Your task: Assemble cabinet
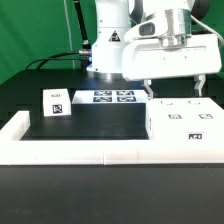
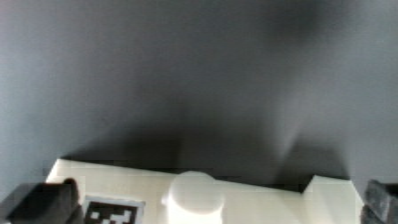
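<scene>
The large white cabinet box (image 1: 185, 122) lies on the black mat at the exterior view's right, with several small tags on its top face. A smaller white tagged block (image 1: 55, 103) stands apart at the exterior view's left. My gripper (image 1: 174, 90) hangs open just above the box and holds nothing. In the wrist view a white part (image 2: 249, 200) with a round knob (image 2: 192, 195) and a tag (image 2: 111, 212) lies between my dark fingertips (image 2: 45, 205). The gripper (image 2: 210, 205) is spread wide, with the jaws near the two sides of the part.
The marker board (image 1: 110, 97) lies flat at the back of the mat, by the robot's base. A low white rail (image 1: 90, 152) frames the black mat along its front and left side. Black mat (image 2: 178, 70) shows beyond the white part.
</scene>
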